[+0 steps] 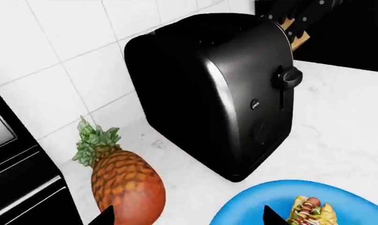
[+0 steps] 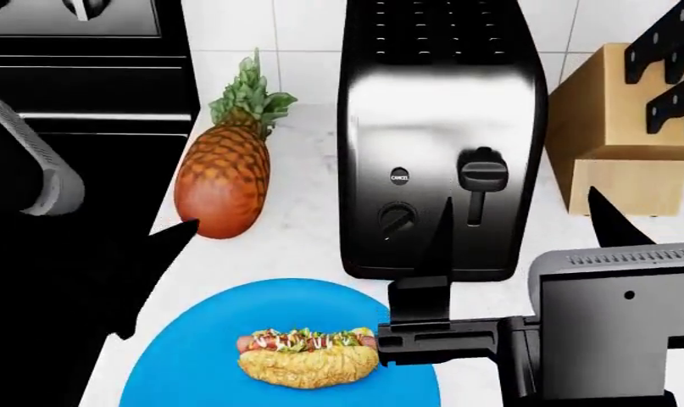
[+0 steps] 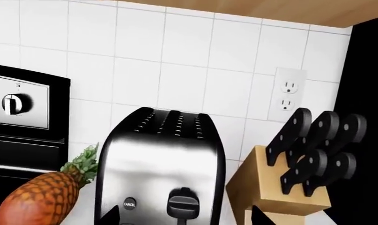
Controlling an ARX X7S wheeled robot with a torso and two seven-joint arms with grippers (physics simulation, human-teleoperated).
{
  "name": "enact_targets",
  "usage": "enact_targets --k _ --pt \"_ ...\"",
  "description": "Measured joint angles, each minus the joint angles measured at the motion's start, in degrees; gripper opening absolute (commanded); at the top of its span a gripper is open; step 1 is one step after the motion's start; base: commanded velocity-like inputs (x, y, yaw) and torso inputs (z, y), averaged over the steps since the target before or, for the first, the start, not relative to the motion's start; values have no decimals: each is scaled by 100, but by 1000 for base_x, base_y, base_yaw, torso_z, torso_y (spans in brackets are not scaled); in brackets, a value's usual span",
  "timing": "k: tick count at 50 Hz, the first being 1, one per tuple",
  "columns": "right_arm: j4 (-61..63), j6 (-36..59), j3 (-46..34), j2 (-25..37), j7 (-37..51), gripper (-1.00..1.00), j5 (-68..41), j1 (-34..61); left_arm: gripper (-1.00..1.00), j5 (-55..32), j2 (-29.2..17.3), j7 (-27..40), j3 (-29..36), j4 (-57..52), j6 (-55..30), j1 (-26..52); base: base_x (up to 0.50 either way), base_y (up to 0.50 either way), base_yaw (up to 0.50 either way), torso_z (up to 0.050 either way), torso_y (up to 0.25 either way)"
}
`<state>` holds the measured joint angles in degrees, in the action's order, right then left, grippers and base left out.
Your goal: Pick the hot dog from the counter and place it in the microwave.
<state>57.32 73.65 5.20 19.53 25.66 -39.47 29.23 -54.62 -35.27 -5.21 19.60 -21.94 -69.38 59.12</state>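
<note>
The hot dog (image 2: 308,356) lies on the blue plate (image 2: 195,339) on the counter (image 2: 308,246), long axis crosswise to my head view. My right gripper (image 2: 511,254), fingers spread wide and empty, hangs just right of it, nearer than the left gripper (image 1: 189,218), likewise wide apart. I judge the right arm better placed.

In the head view the blue plate (image 2: 183,356) runs off the lower edge, and the right arm covers its right rim. That arm also hides the tabletop (image 2: 308,246) in front of the toaster (image 2: 443,136) and the foot of the knife block (image 2: 613,144), whose knives are cut by the right edge. The toaster's top leaves the frame. The left pincer (image 2: 149,263) shows only in part, its spread unreadable. In the left wrist view the hot dog (image 1: 310,211) is cropped at the bottom, as is the pineapple (image 1: 126,183). The right wrist view cuts off the toaster's base.
</note>
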Motion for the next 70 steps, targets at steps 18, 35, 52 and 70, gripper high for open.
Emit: enact_targets --k 18,35,52,70 --pt "95 74 210 65 205 100 -413 -91 100 -57 159 -849 1096 266 -312 689 0 0 0 0 0" --pt "167 109 383 150 529 100 -904 -142 100 25 376 -1515 1851 564 -280 918 0 0 0 0 0" --pt "210 -27 467 332 1185 100 -1643 -262 100 484 516 -2075 2591 1160 -3 1138 0 0 0 0 0" --pt "201 -340 362 643 1855 100 -2289 -371 100 1144 801 -2541 3289 2009 538 1359 0 0 0 0 0"
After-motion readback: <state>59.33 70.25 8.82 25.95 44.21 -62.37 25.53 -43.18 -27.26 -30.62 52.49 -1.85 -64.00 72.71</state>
